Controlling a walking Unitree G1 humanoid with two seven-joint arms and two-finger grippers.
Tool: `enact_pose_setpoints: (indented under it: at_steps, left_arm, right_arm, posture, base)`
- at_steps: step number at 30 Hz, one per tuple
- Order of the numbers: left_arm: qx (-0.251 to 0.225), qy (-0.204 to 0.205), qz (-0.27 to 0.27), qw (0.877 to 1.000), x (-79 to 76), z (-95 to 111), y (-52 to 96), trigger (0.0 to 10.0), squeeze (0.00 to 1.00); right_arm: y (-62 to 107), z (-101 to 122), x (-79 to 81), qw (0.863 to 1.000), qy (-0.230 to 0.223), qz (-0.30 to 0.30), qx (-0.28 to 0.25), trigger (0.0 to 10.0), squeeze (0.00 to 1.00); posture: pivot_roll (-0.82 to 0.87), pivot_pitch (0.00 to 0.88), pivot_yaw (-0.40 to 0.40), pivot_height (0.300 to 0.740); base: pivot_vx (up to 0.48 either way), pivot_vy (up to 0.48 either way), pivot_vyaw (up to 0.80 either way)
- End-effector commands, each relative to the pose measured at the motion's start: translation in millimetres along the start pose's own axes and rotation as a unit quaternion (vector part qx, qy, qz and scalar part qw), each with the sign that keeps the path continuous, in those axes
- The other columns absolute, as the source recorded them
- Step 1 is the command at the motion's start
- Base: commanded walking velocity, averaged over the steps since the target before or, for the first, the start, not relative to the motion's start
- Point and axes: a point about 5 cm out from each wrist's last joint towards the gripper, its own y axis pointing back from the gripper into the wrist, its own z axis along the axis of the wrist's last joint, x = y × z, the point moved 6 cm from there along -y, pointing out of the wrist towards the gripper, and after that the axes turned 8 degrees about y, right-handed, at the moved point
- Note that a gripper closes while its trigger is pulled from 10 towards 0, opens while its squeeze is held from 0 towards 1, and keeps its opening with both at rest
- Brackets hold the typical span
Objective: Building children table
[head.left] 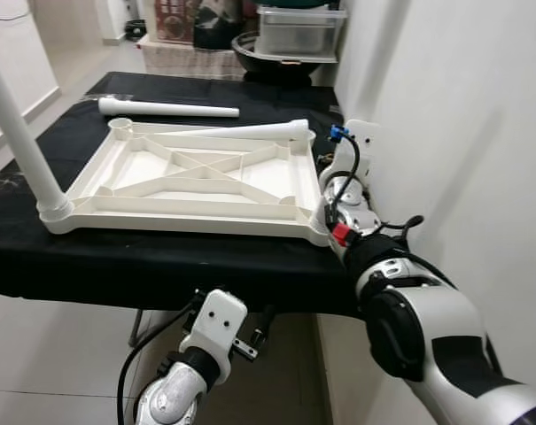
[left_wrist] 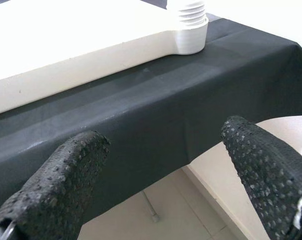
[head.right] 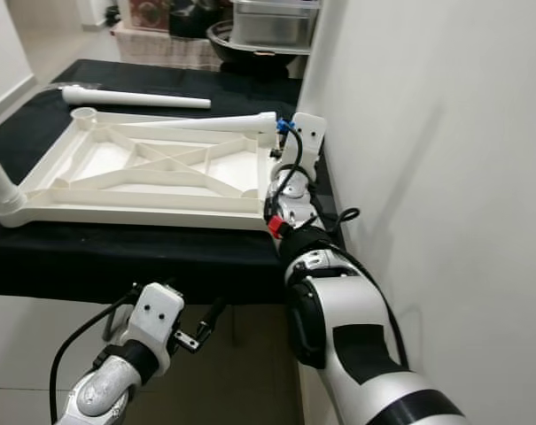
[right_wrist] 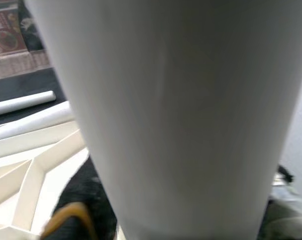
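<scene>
White tabletop and legs; black cloth; left end effector fingers black (dotted).

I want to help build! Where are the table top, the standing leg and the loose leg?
table top (head.left: 161, 215): left eye view, near rim.
standing leg (head.left: 21, 137): left eye view, mid-shaft.
loose leg (head.left: 166, 109): left eye view, mid-shaft.

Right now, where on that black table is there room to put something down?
Bare black cloth runs along the near edge in front of the white tabletop, and a patch lies at the far left by the loose leg. The right side is crowded: the right tool sits against the wall.
</scene>
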Motion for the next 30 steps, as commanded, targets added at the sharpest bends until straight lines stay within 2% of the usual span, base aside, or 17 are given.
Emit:
enact_pose_setpoints:
  at_steps: [1,4,5,8,10,11,12,13,15,16,17,18,20,23,27,28,30]
  left_arm:
    - [0.015,0.0,-0.001,1.0,-1.1,-7.8,1.1,10.0,0.0]
    - [0.015,0.001,-0.001,1.0,-1.3,-7.9,0.9,10.0,0.0]
    - [0.014,0.001,-0.001,1.0,-1.4,-7.5,0.7,10.0,0.0]
    - [0.013,0.002,0.0,1.0,-1.3,-6.9,0.3,10.0,0.0]
    - [0.013,0.001,-0.001,1.0,-1.5,-7.0,0.0,10.0,0.0]
    - [0.013,0.001,-0.001,1.0,-1.5,-7.0,0.0,10.0,0.0]
    - [0.013,0.001,-0.001,1.0,-1.4,-6.9,-0.1,10.0,0.0]
    - [0.013,0.001,-0.001,1.0,-1.4,-6.9,-0.1,10.0,0.0]
    - [0.012,0.001,-0.001,1.0,-1.4,-6.8,0.0,10.0,0.0]
    - [0.012,0.0,-0.001,1.0,-1.4,-7.0,0.1,10.0,0.0]
    - [0.013,0.0,-0.001,1.0,-1.4,-7.2,0.1,10.0,0.0]
    - [0.013,0.0,-0.001,1.0,-1.4,-7.2,0.1,10.0,0.0]
    - [0.012,0.0,-0.002,1.0,-1.7,-6.9,0.0,10.0,0.0]
    - [0.011,-0.001,-0.001,1.0,-1.7,-6.5,0.6,10.0,0.0]
    - [0.011,-0.001,-0.001,1.0,-1.7,-6.6,1.3,10.0,0.0]
    - [0.012,-0.001,-0.002,1.0,-2.4,-7.1,1.8,10.0,0.0]
    - [0.013,-0.001,-0.003,1.0,-2.6,-7.2,1.9,10.0,0.0]
  right_arm:
    - [-0.2,13.0,2.5,0.999,0.001,0.012,-0.031,10.0,1.0]
    - [-1.1,18.5,0.5,0.998,0.015,0.022,-0.049,10.0,1.0]
    - [-2.5,20.7,-1.8,0.998,0.013,0.038,-0.057,10.0,0.0]
    - [-3.7,23.7,-1.5,0.992,0.016,0.099,-0.074,10.0,0.0]
    - [0.5,21.9,9.1,0.978,0.024,0.189,-0.083,10.0,0.0]
    - [0.5,21.9,9.1,0.978,0.024,0.189,-0.083,10.0,0.0]
    - [5.9,16.0,18.4,0.963,0.026,0.258,-0.074,10.0,0.0]
    - [5.9,16.0,18.4,0.963,0.026,0.258,-0.074,10.0,0.0]
    - [19.8,3.7,29.8,0.924,0.055,0.375,-0.056,10.0,0.0]
    - [25.7,-0.8,31.1,0.906,0.051,0.419,-0.042,10.0,0.0]
    - [28.7,-2.6,31.0,0.897,0.046,0.439,-0.034,10.0,0.0]
    - [28.7,-2.6,31.0,0.897,0.046,0.439,-0.034,10.0,0.0]
    - [31.8,-5.2,29.9,0.885,0.057,0.461,-0.026,10.0,0.0]
    - [42.3,-5.9,35.6,0.855,0.059,0.515,-0.018,10.0,0.0]
    - [45.2,0.3,43.7,0.848,0.051,0.526,-0.026,10.0,0.0]
    - [48.1,2.3,48.7,0.842,0.046,0.536,-0.03,10.0,0.0]
    - [49.2,2.6,49.2,0.839,0.046,0.541,-0.031,10.0,0.0]
  posture:
    - [0.09,0.097,-0.091,0.74]
    - [0.09,0.096,-0.093,0.74]
    - [0.09,0.095,-0.093,0.74]
    - [0.09,0.096,-0.093,0.74]
    - [0.08,0.095,-0.094,0.74]
    - [0.08,0.095,-0.094,0.74]
    - [0.08,0.093,-0.091,0.74]
    - [0.08,0.093,-0.091,0.74]
    - [0.08,0.093,-0.091,0.74]
    - [0.09,0.093,-0.091,0.74]
    - [0.09,0.093,-0.091,0.74]
    - [0.09,0.093,-0.091,0.74]
    - [0.09,0.091,-0.095,0.74]
    - [0.1,0.088,-0.095,0.74]
    - [0.1,0.082,-0.094,0.74]
    - [0.1,0.079,-0.095,0.74]
    - [0.1,0.079,-0.095,0.74]
  base:
    - [0.0,0.0,0.0]
    - [0.0,0.0,0.0]
    - [0.0,0.0,0.0]
    - [0.0,0.0,0.0]
    - [0.0,0.0,0.0]
    - [0.0,0.0,0.0]
    - [0.0,0.0,0.0]
    - [0.0,0.0,0.0]
    - [0.0,0.0,0.0]
    - [0.0,0.0,0.0]
    - [0.0,0.0,0.0]
    - [0.0,0.0,0.0]
    - [0.0,0.0,0.0]
    - [0.0,0.0,0.0]
    - [0.0,0.0,0.0]
    - [0.0,0.0,0.0]
    - [0.0,0.0,0.0]
